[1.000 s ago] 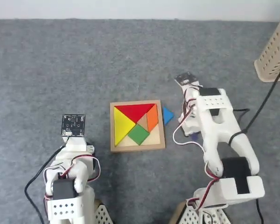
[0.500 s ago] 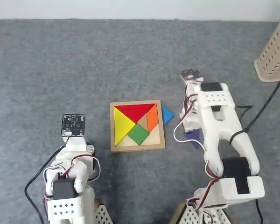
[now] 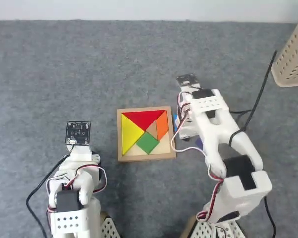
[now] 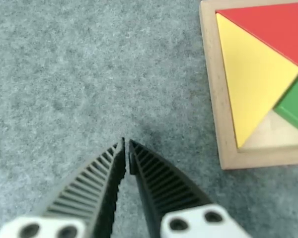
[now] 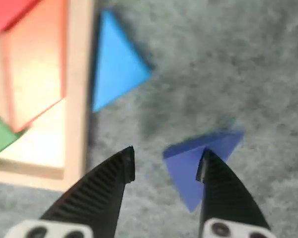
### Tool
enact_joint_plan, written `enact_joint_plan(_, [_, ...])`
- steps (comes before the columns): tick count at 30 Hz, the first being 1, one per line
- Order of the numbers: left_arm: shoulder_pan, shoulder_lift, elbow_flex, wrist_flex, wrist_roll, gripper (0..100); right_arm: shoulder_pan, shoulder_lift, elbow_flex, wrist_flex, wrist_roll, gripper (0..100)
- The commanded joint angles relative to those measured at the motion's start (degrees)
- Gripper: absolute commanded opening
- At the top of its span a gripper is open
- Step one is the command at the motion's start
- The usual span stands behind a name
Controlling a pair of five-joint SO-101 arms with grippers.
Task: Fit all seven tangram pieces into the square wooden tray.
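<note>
The square wooden tray [image 3: 121, 134] holds a red triangle [image 3: 144, 118], a yellow triangle [image 3: 130, 133], an orange piece [image 3: 162, 125] and a green square [image 3: 148, 143]. Beside its right rim [image 5: 79, 99] lies a light blue triangle [image 5: 116, 67] on the carpet. A dark blue triangle [image 5: 181, 158] lies close by, partly behind one fingertip [image 5: 208, 161]. My right gripper [image 5: 165, 158] stands open low over the carpet, straddling the dark blue triangle's near edge. Left of the tray [image 4: 213, 99], my left gripper [image 4: 126, 145] is shut and holds nothing.
A beige slatted basket [image 3: 293, 54] stands at the far right edge. Grey carpet covers the table, with free room behind and to the left of the tray. The right arm's cables [image 3: 188, 146] hang near the tray's right side.
The right arm has swung left toward the tray and now covers most of the light blue triangle in the high view. The left arm has not moved.
</note>
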Motion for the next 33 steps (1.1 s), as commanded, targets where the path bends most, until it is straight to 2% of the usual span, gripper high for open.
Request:
enact_joint_plan(1, [-0.35,-0.88,-0.66,0.26,0.44,1,2.07,1.45,-0.26,-0.84,-0.44,20.5])
enact_joint_plan(11, [-0.35,-0.88,-0.66,0.26,0.44,1,8.40,3.38,-0.18,0.04,-0.53,20.5])
enact_joint_plan(23, [-0.35,-0.88,-0.66,0.26,0.44,1,10.33,2.77,1.23,0.92,-0.26,20.7])
enact_joint_plan(29, [-0.35,-0.88,-0.66,0.26,0.44,1,11.56,-7.52,2.64,0.84,-0.35,20.6])
enact_joint_plan(33, [-0.35,-0.88,-0.66,0.26,0.44,1,11.56,-16.13,8.62,-1.01,-0.35,20.6])
